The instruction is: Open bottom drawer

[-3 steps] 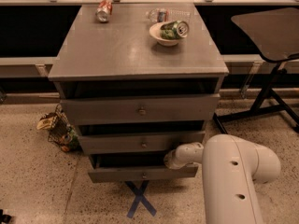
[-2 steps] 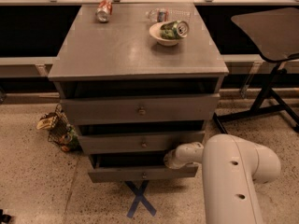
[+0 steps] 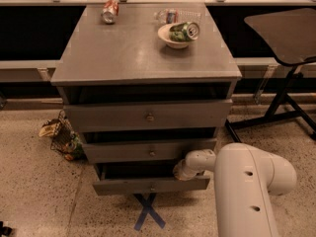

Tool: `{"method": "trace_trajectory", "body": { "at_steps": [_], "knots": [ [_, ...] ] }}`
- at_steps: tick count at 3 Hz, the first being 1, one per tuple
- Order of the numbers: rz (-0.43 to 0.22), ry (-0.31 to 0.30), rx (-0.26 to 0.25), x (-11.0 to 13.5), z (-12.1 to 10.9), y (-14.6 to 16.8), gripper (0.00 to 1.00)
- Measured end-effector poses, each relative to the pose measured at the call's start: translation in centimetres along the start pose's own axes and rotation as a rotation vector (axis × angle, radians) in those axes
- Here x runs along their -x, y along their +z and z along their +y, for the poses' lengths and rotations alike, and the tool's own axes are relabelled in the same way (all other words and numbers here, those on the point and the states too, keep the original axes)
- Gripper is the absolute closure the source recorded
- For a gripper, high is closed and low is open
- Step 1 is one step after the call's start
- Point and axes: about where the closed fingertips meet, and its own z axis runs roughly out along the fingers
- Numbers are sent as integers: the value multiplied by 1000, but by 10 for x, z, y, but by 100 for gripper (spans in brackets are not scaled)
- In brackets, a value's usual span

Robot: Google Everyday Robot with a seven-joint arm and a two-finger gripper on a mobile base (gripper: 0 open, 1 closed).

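When you read the camera view, which looks down on the cabinet, find the bottom drawer: a grey flat front with a small round centre knob, the lowest of three and nearest the speckled floor. Its long axis runs side to side across the frame. It stands proud of the middle grey drawer front, with a dark gap above it, so judge it partly open.

The gripper, on the end of the white robot arm, sits in that gap just above the front's top edge, to the frame's right of the knob. You cannot tell whether it is open or closed.

The pull should run toward the camera, over the blue tape cross, where the floor gives room. Mind the black chair base at frame right and the small wire basket at frame left.
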Motion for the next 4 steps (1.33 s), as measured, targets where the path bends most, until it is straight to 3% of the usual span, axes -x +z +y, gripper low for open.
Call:
{"method": "trace_trajectory", "body": {
  "at_steps": [4],
  "knots": [
    [0, 0, 1, 0, 0, 0, 100]
  ]
}}
